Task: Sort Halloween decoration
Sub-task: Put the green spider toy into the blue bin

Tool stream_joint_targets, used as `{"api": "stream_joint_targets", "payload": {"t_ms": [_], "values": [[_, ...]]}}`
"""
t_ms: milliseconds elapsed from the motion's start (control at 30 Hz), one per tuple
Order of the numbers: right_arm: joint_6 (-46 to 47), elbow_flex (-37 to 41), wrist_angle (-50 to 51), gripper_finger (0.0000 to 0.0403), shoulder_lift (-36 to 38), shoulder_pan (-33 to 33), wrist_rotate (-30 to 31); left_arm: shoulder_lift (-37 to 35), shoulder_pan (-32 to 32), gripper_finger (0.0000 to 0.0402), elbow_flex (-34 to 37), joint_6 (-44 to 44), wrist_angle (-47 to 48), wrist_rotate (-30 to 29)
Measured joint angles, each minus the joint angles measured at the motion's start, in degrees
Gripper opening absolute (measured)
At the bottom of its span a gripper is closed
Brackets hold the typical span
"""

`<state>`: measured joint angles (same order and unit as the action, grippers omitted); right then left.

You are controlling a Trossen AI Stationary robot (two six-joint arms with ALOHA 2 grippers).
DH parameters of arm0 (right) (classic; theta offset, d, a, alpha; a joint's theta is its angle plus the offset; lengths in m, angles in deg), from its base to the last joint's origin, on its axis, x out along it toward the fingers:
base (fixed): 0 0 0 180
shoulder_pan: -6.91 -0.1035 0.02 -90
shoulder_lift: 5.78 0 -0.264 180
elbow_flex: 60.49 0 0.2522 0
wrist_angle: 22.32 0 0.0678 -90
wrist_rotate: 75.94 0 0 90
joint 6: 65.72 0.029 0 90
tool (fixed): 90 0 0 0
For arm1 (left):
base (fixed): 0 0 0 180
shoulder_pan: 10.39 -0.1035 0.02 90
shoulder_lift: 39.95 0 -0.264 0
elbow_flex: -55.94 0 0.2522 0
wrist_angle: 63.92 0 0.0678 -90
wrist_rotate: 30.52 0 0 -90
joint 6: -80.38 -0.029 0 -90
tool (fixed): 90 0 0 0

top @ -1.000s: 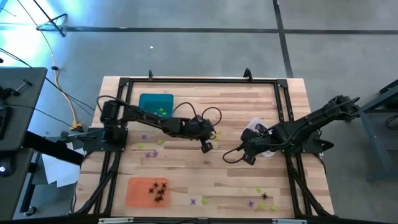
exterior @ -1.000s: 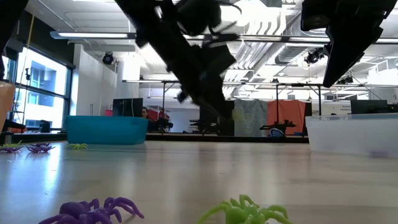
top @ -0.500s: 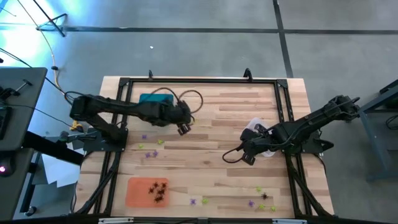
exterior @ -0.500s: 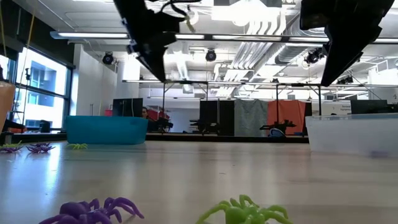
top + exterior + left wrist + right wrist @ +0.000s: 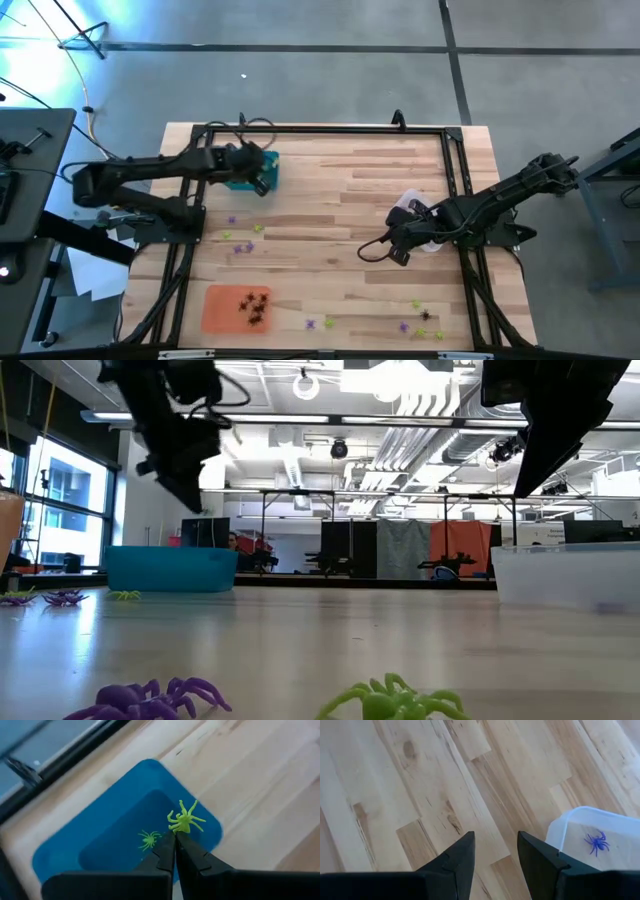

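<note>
Your left gripper [image 5: 174, 836] pinches a yellow-green spider [image 5: 184, 819] directly above the teal tray [image 5: 65, 854], far-left corner

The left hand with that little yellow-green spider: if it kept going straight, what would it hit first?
Probably the floor of the teal rectangular plastic tray: the left hand, shut on the yellow-green plastic spider, points down into it. Depth is unclear.

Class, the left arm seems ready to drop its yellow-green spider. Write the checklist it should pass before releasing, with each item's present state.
1. Left tool shut on the yellow-green spider: ok.
2. Tool over the teal tray: ok.
3. Colour matches the spider in the tray: ok.
4. Drop height low enough: cannot tell.
5. Right tool away from the teal tray, open, beside the clear tray: ok.
</note>
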<state>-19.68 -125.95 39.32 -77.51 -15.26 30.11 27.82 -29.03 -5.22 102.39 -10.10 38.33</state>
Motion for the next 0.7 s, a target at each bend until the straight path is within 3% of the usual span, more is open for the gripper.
{"api": "stream_joint_targets", "payload": {"t_ms": [367, 700], "values": [[0.0, 0.0, -0.2, 0.0144, 0.0, 0.0, 0.0, -1.7, -6.9, 0.0000, 11.9, 2.0, -8.3, 4.9], [0.0, 0.0, -0.5, 0.0144, 0.0, 0.0, 0.0, -1.0, -7.7, 0.0000, 15.8, 4.8, -12.7, 7.4]]}}
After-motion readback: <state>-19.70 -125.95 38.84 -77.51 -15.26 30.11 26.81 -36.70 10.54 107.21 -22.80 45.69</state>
